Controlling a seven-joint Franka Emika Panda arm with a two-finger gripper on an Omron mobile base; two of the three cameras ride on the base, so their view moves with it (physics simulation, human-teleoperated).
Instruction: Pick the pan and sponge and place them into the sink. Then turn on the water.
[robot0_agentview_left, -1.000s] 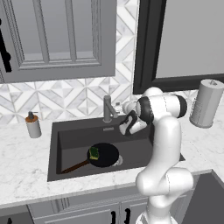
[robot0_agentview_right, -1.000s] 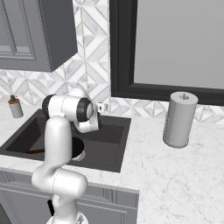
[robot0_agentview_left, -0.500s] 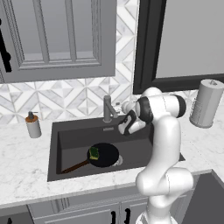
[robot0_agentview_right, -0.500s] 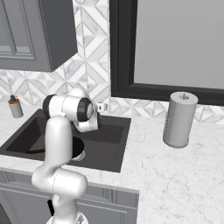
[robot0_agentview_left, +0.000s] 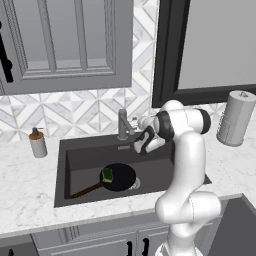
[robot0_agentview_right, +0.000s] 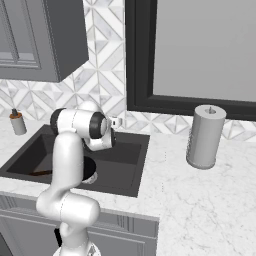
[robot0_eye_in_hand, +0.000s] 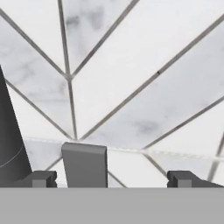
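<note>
While the pan (robot0_agentview_left: 119, 176) and sponge (robot0_agentview_left: 107, 175) lie in the sink (robot0_agentview_left: 75, 155), below and to the left of the gripper (robot0_agentview_left: 140, 146) in the left base view, the arm's hand sits close to the faucet (robot0_agentview_left: 123, 125), just beside its base on the right. Sponge rests on the pan's left side, touching it; the pan's brown handle points away from the gripper toward the sink's near left corner. No blue stream visible, so judged step: reaching for the faucet lever to start the water. The hand is probably held up at the back rim for that reason.

Right base view: the arm's own elbow and wrist block most of the basin; the gripper (robot0_agentview_right: 114, 121) pokes out toward the tiled backsplash (robot0_agentview_right: 107, 82). Pan rim barely visible behind the arm, sponge hidden. This view adds the paper towel roll (robot0_agentview_right: 204, 136), well apart to the gripper's right.

Hand view: fingertips spread wide, nothing between them except a grey upright tab (robot0_eye_in_hand: 85, 165), likely the lever, nearer the left fingertip (robot0_eye_in_hand: 43, 179). Dark faucet body at far left. Contact with the tab cannot be told.
</note>
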